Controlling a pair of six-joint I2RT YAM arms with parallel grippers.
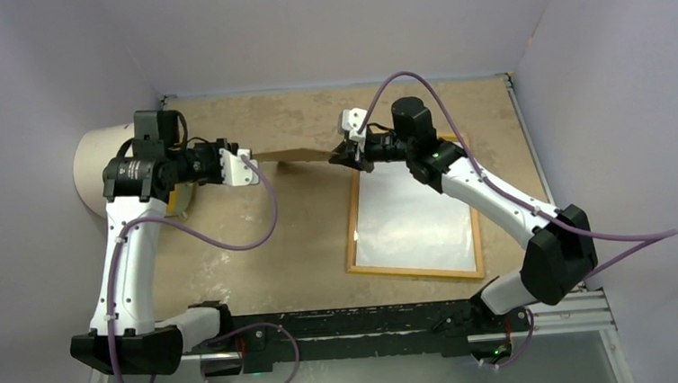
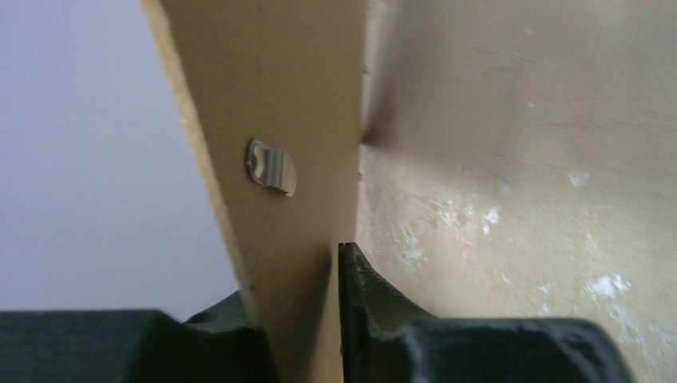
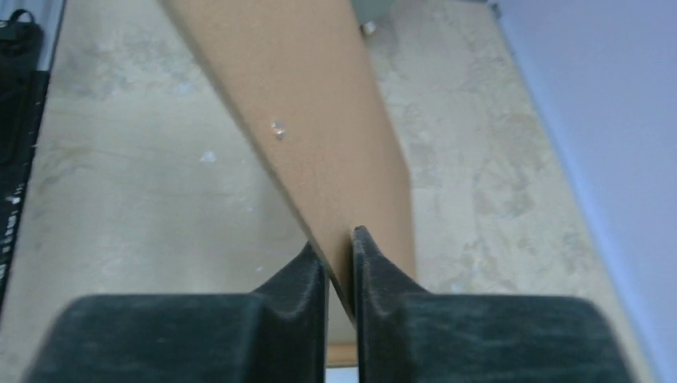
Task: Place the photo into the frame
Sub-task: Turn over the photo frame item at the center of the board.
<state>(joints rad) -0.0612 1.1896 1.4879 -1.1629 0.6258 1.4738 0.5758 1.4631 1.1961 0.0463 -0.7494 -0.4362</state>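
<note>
A plain brown backing board (image 1: 292, 155) hangs edge-on above the table, held between both arms. My left gripper (image 1: 248, 165) is partly open around its left end; in the left wrist view the board (image 2: 279, 120), with a small metal tab (image 2: 270, 167), passes between the fingers of this gripper (image 2: 295, 275). My right gripper (image 1: 348, 153) is shut on the board's right corner (image 3: 319, 104), which is pinched between the fingertips of this gripper (image 3: 337, 247). The frame (image 1: 352, 227) lies flat below the right arm, light wood side up, with a white surface (image 1: 414, 218) filling it. The photo's printed face is out of view.
A large beige cylinder (image 1: 99, 168) stands at the table's left edge behind the left arm. Lilac walls close in the back and both sides. A black rail (image 1: 371, 320) carrying the arm bases runs along the near edge.
</note>
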